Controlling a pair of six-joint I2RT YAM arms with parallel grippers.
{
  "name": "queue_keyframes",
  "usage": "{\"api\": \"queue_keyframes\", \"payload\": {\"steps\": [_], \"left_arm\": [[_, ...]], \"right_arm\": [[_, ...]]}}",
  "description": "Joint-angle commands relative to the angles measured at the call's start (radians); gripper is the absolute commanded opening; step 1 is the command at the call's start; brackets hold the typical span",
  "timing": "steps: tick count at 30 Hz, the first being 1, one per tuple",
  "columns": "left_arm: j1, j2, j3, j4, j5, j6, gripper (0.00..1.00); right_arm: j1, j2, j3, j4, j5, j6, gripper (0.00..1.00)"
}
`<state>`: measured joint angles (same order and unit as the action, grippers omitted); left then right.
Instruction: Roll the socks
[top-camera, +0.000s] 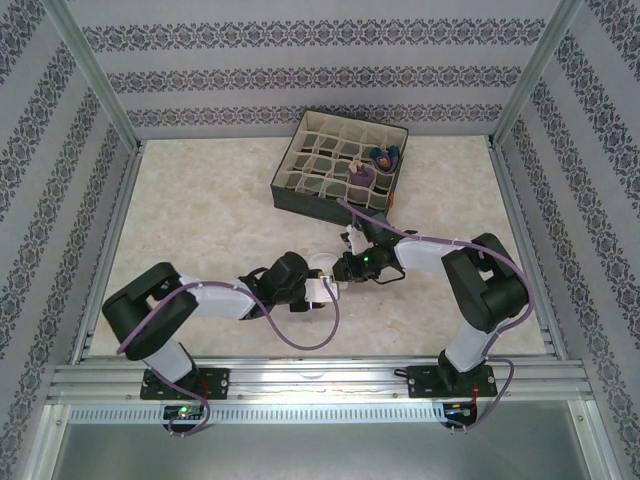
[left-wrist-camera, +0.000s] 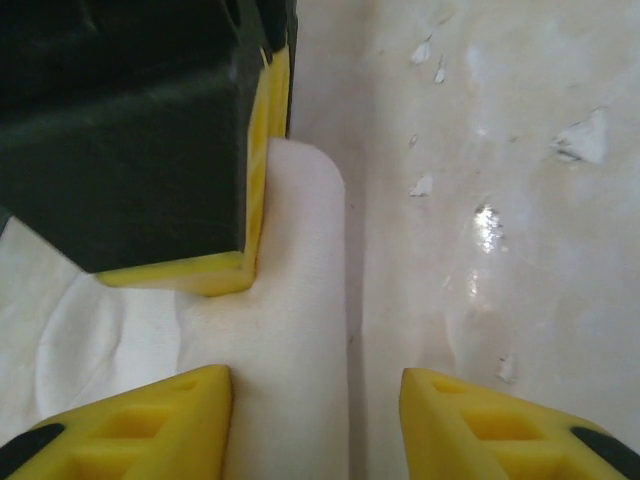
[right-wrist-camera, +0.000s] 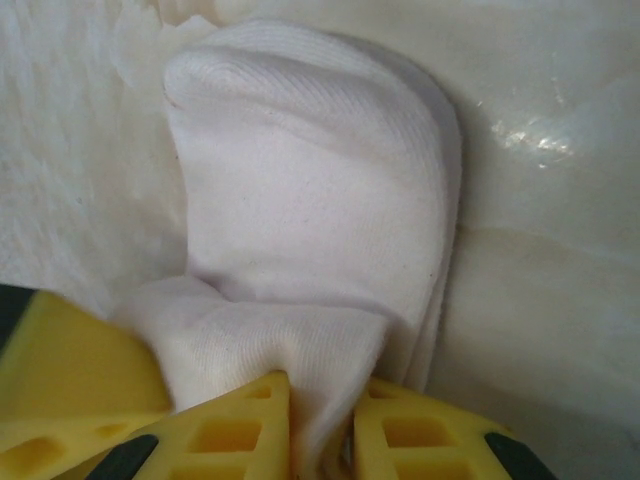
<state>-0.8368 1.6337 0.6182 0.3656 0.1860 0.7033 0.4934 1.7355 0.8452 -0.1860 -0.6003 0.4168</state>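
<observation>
A white sock (right-wrist-camera: 310, 180) lies folded on the pale table, and my right gripper (right-wrist-camera: 320, 405) is shut on a bunched fold at its near end. Seen from the left wrist, the same sock (left-wrist-camera: 290, 300) is a thick band running between my left gripper's (left-wrist-camera: 315, 390) spread fingers. That gripper is open, with a gap to its right finger (left-wrist-camera: 490, 420). The right gripper's black body (left-wrist-camera: 130, 120) presses on the sock just ahead. From above, both grippers (top-camera: 322, 290) (top-camera: 342, 270) meet over the sock (top-camera: 322, 266) at mid-table. Two purple sock rolls (top-camera: 384, 157) (top-camera: 360, 174) sit in box cells.
The dark box with beige grid dividers (top-camera: 300, 150) stands at the back centre of the table. Aluminium frame posts and patterned walls close in the sides. Bare marble-look table lies left and right of the arms. A purple cable (top-camera: 300, 340) loops below the left wrist.
</observation>
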Motion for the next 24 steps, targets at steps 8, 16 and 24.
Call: {"api": "queue_keyframes", "payload": {"steps": [8,16,24], "left_arm": [[0.021,0.07,0.075,-0.098,-0.007,-0.091,0.01],[0.184,0.101,0.212,-0.413,0.449,-0.285,0.0],[0.263,0.264,0.402,-0.66,0.662,-0.451,0.0]], "right_arm": [[0.022,0.0,-0.088,-0.119,0.138,-0.034,0.25],[0.014,-0.267,-0.144,-0.129,0.185,-0.049,0.5],[-0.01,-0.408,-0.137,-0.083,0.179,-0.099,0.54]]}}
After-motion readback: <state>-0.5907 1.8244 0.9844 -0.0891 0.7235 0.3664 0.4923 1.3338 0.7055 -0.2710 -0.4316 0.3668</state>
